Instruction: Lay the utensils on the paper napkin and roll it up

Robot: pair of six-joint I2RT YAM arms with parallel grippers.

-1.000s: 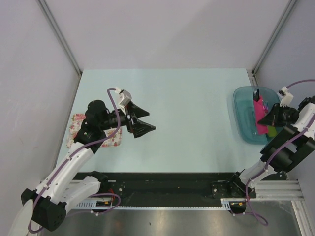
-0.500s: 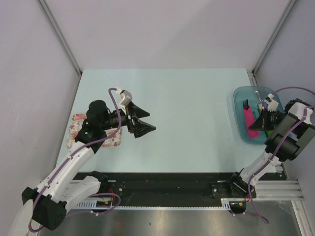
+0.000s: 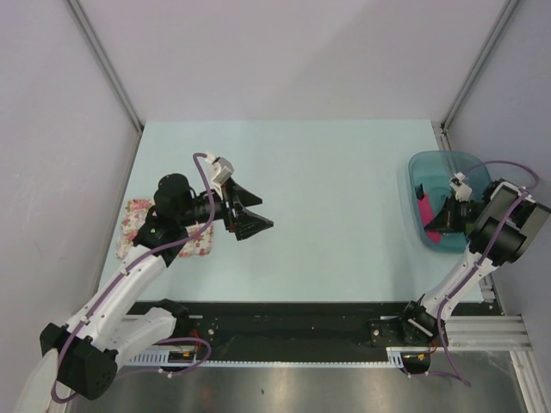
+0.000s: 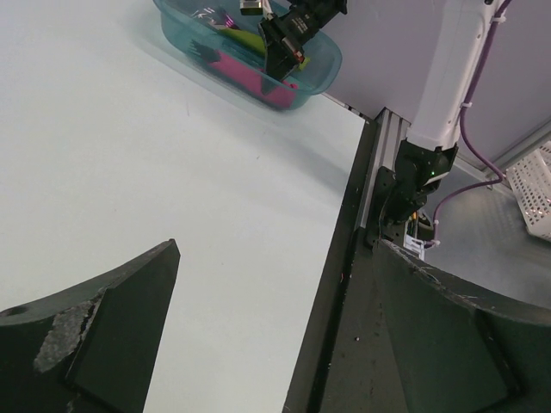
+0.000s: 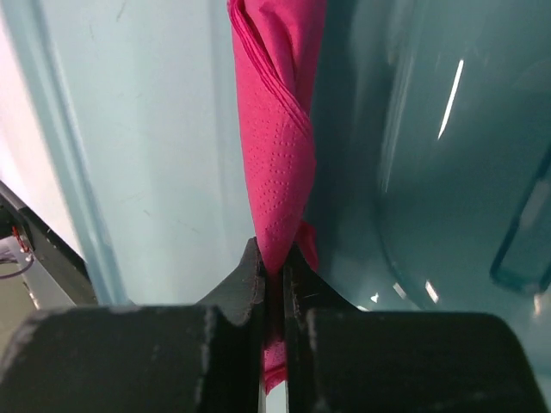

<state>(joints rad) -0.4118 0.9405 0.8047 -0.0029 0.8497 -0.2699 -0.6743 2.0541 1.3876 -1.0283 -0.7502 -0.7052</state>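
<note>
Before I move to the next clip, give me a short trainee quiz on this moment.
1. True or false: the right gripper is shut on the napkin.
2. Where is the napkin? A: flat on the table. B: in the bin. C: on the cloth.
3. Fill in: the left gripper is ____ and holds nothing.
Key: 1 true; 2 B; 3 open.

Bright, even light; soft shadows; wrist foregrounds blurred.
</note>
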